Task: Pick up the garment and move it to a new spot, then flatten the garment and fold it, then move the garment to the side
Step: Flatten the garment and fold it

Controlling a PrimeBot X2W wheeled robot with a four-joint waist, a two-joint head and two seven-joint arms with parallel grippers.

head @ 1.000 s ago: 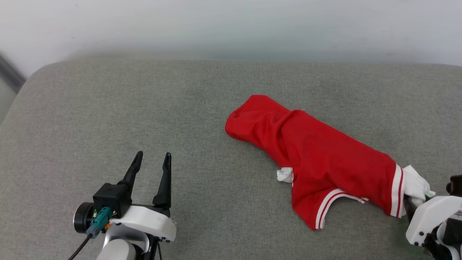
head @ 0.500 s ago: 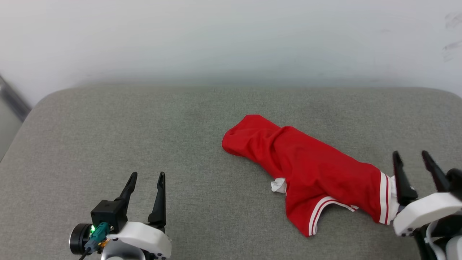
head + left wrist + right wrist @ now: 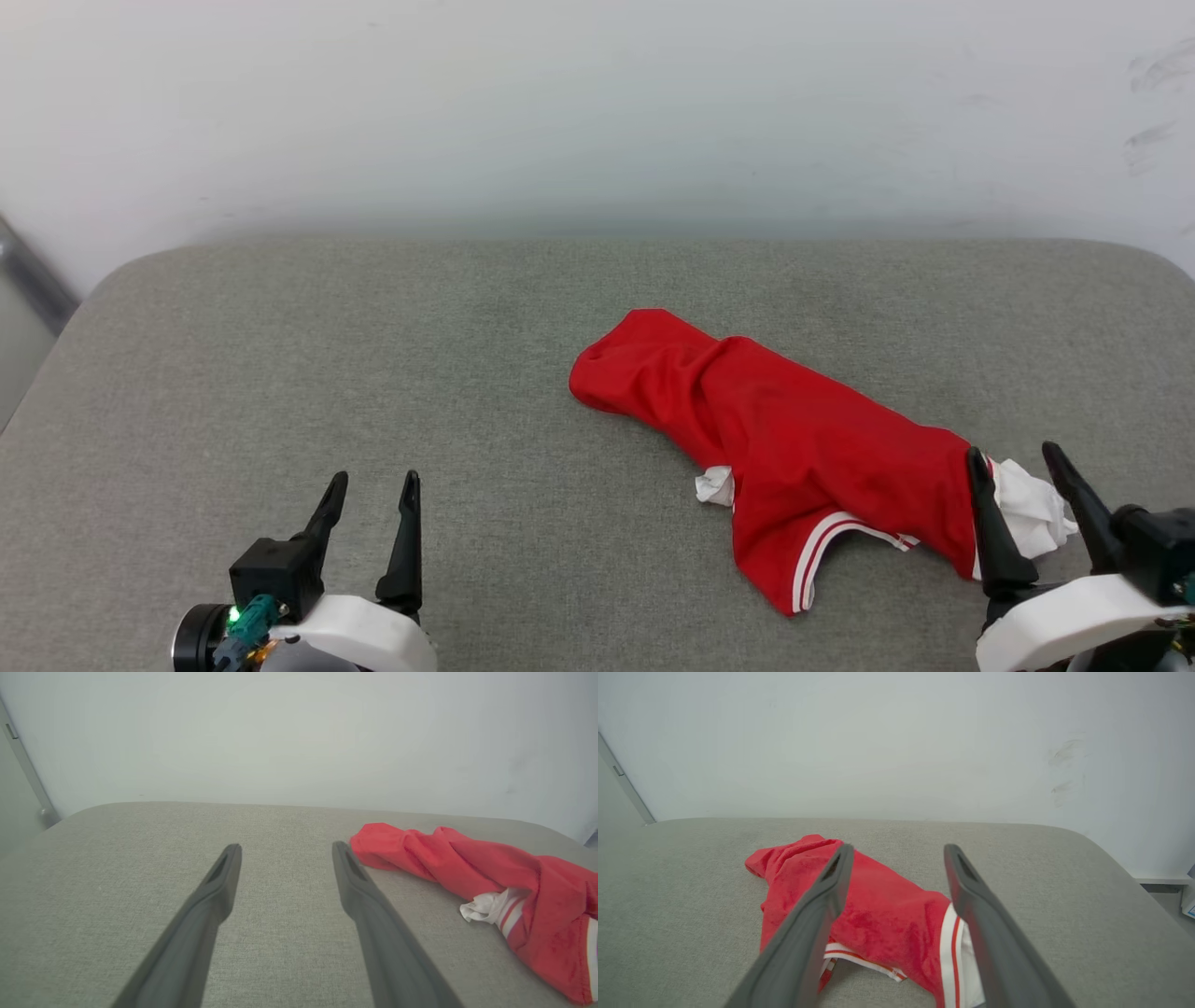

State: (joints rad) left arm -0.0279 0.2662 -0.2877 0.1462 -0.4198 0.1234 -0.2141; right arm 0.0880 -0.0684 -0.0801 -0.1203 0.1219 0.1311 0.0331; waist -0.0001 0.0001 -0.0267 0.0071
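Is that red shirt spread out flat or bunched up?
Bunched up. The red shirt lies on the grey cushion as a rumpled, twisted strip, one white sleeve crumpled at its end, no lettering showing.

A bare indoor test room, probably a lab set-up rather than a lived-in home. Under and ahead of the left arm's dark fingers (image 3: pixel 210 905) spreads a grey-green woven padded surface with rounded corners (image 3: pixel 280 373). Beyond them rises a plain white wall (image 3: pixel 597 112), with faint grey scuff marks (image 3: pixel 1066 753) up and right of the right arm's dark fingers (image 3: pixel 971 896). A slanted grey metal strip (image 3: pixel 25 770) stands far left.
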